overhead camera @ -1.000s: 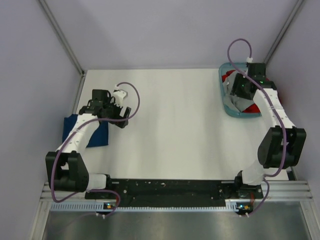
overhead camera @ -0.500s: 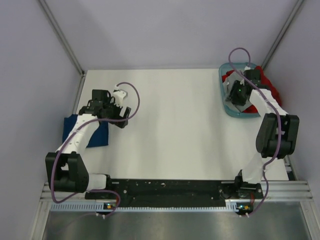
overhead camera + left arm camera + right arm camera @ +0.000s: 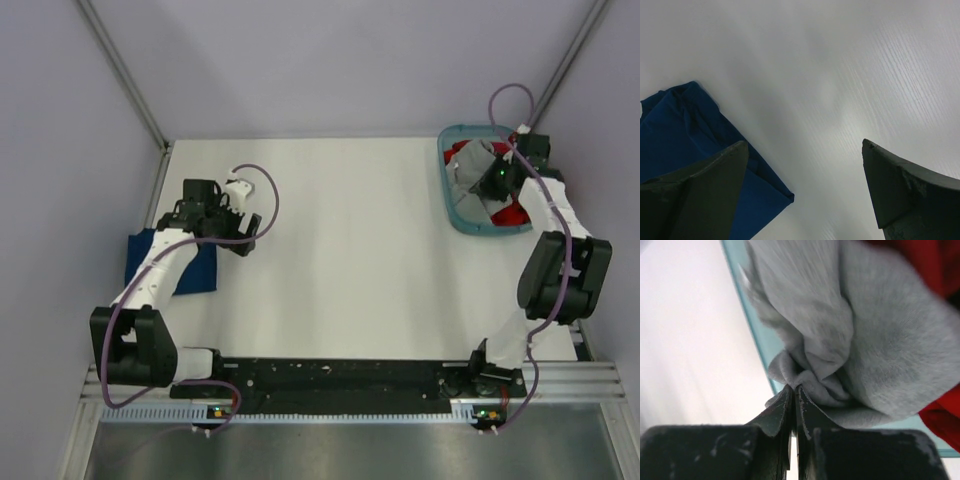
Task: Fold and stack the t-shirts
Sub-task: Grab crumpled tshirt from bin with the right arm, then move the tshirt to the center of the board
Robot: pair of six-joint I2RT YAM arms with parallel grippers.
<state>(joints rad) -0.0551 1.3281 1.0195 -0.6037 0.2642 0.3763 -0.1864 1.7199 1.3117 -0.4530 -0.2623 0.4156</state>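
White table (image 3: pixel 340 250) bears the teal basket (image 3: pixel 446 190) at its far right, red t-shirts (image 3: pixel 510 213) inside. Navy t-shirt (image 3: pixel 670 135) lies folded at left beside my left gripper (image 3: pixel 804 145), spread wide, empty. My right gripper (image 3: pixel 794 395) pinches the grey t-shirt (image 3: pixel 880 340) over the basket.

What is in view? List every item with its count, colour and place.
heather grey cotton t-shirt: one, grey, bunched in the basket
red cotton cloth: count unclear, bright red, in the basket beside the grey shirt
dark navy blue t-shirt: one, navy, folded at the table's left edge
teal plastic basket: one, teal, far right corner of the table
white table: one, white, under everything
left gripper: one, dark, open above the table beside the navy shirt
right gripper: one, dark, shut on the grey shirt
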